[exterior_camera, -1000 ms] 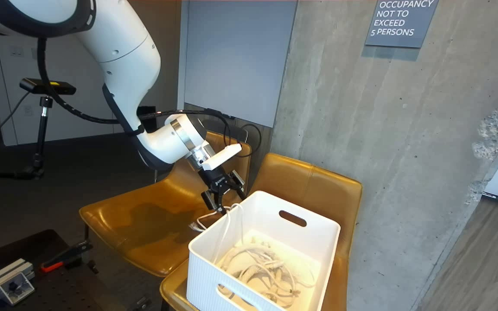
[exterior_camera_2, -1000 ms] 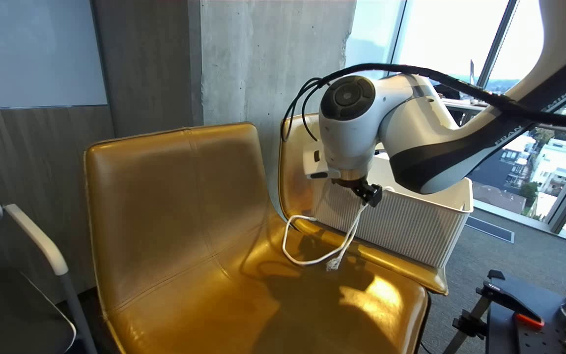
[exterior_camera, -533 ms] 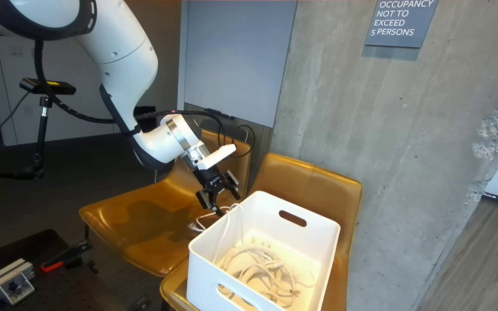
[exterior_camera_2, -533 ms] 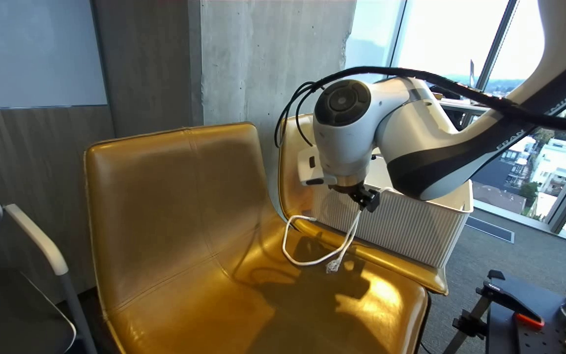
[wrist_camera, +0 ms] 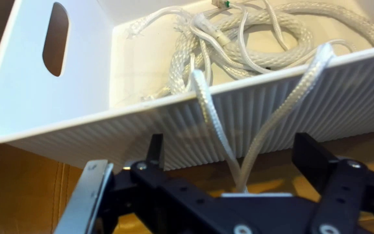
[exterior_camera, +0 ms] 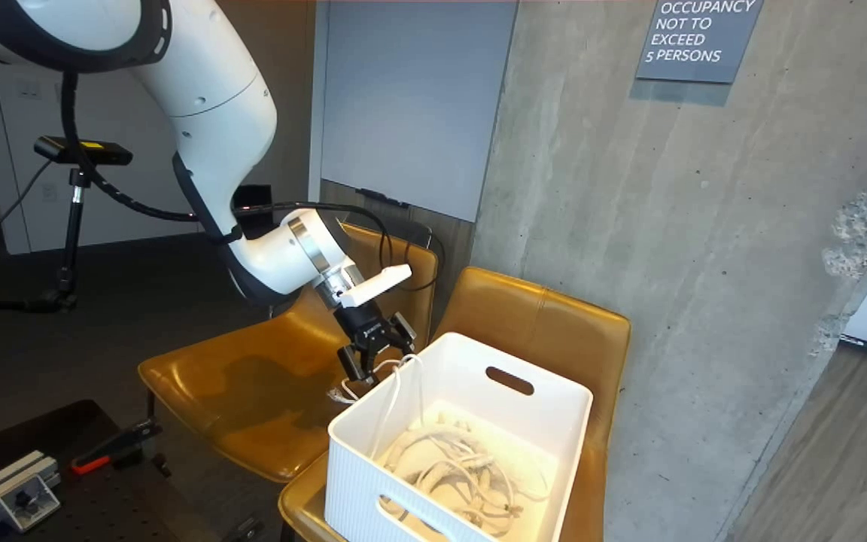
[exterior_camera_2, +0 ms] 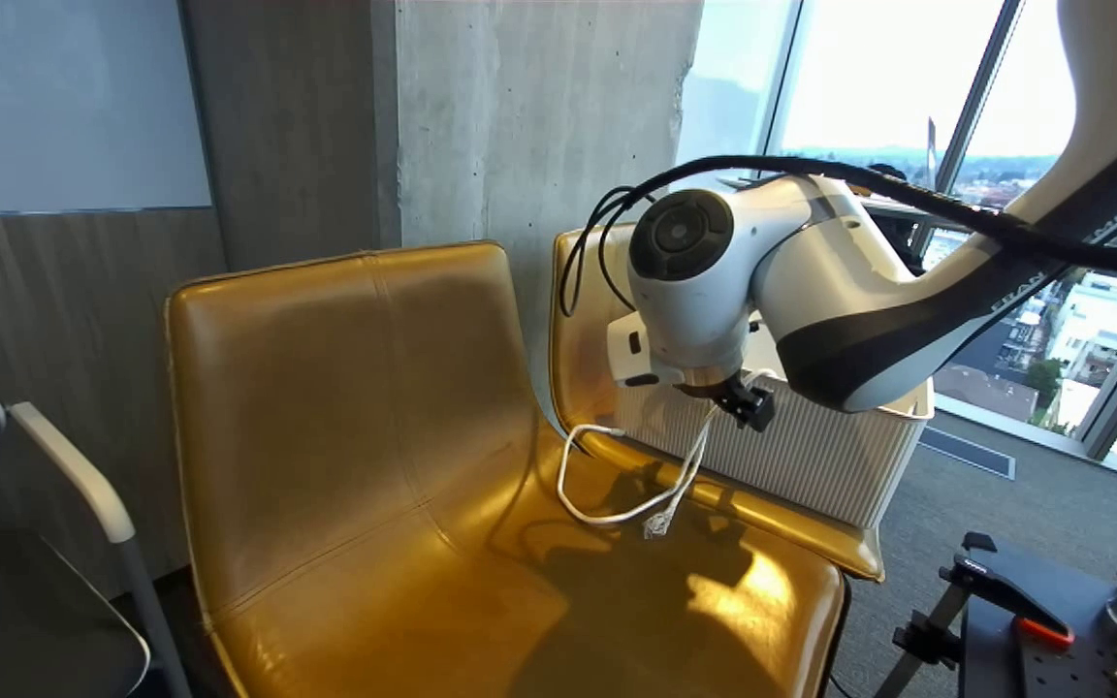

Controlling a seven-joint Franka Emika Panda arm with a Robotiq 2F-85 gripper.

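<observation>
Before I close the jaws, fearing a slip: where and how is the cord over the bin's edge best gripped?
Probably pinch the cord where its two strands draw together outside the bin, below the rim, coming from above the neighbouring chair: there they slope outward, close enough for one grip.

A white braided cord (wrist_camera: 281, 110) hangs as two strands over the rim of the white box (wrist_camera: 180, 133), apart there and converging below. In an exterior view its lower part makes a loose loop over the tan chair seat (exterior_camera_2: 403, 601), left of the box; one end is too blurred to make out. The box stands upright, ribbed outside.
</observation>
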